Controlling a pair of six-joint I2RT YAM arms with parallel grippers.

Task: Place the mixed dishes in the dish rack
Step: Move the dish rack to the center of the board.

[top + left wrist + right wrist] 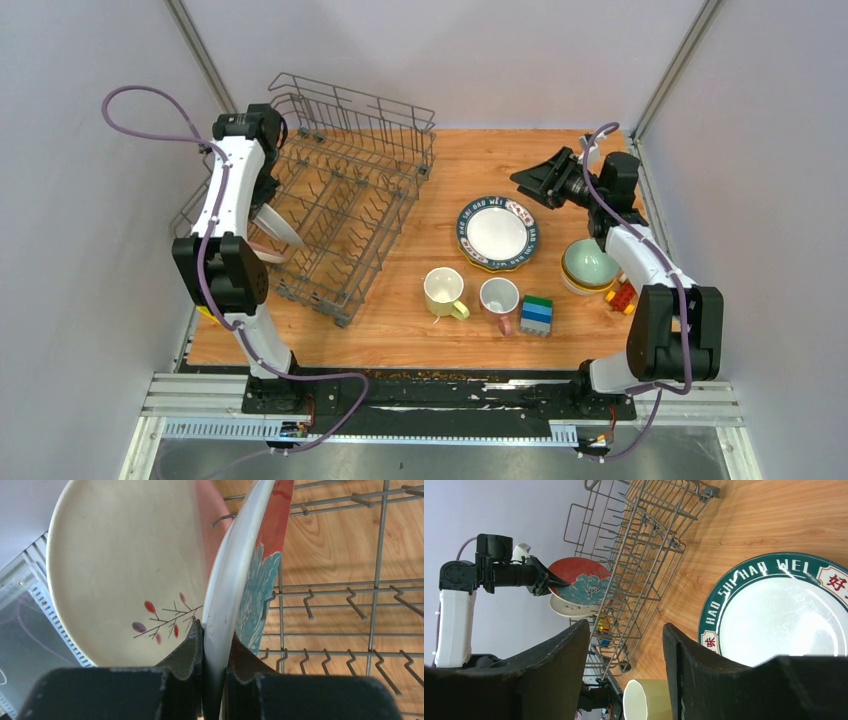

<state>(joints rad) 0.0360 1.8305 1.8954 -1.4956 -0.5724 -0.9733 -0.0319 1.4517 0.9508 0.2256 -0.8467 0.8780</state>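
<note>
My left gripper (216, 631) is shut on the rim of a red and teal plate (260, 565), held on edge over the left end of the dish rack (345, 205). Beside it in the rack stands a cream plate (125, 570) with a twig pattern. My right gripper (535, 180) hangs open and empty above the table, just behind the patterned-rim plate (497, 233). A pale yellow mug (443, 292) and a white pink-handled mug (500, 298) stand in front of that plate. A pale green bowl (590, 262) sits nested in a yellow-orange one at the right.
Stacked green and blue toy blocks (537, 315) stand beside the pink-handled mug. Red and yellow blocks (622, 297) lie by the bowls, close to the right arm. Grey walls close in on the left, the back and the right.
</note>
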